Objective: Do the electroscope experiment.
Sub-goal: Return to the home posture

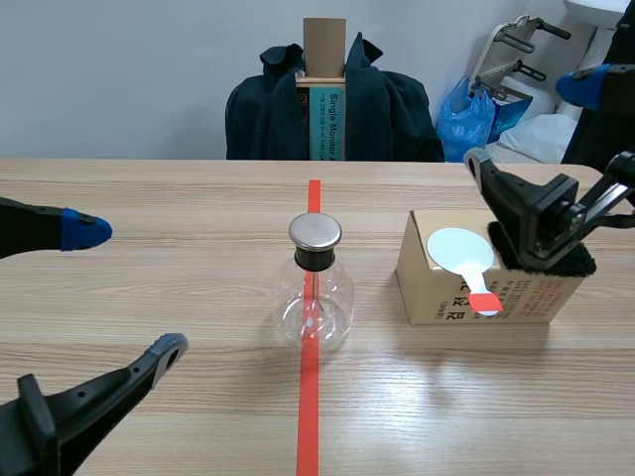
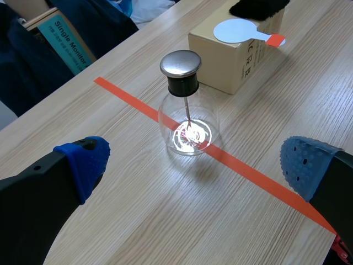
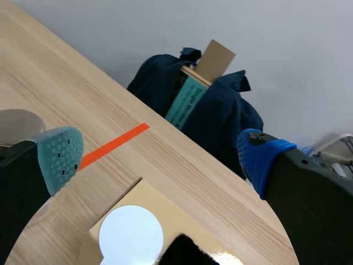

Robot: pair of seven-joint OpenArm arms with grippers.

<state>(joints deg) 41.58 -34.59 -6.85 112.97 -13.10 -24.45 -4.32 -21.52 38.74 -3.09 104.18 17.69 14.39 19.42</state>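
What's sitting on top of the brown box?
A white round paddle with a red handle, and a black furry piece beside it. Anything under the fur is hidden.

Office-like test room
Wooden table [image 1: 149, 297], plain wall [image 1: 119, 69], a dark jacket [image 1: 397, 109] draped around a labelled carton [image 1: 325, 59], a blue plastic bag [image 1: 476, 114].

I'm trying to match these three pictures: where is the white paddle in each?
Scene view: paddle on the box, right of the flask.
Left wrist view: on the box, beyond the flask, ahead of the left claw.
Right wrist view: on the box, under the open right claw.
Shared landmark: the orange tape line.
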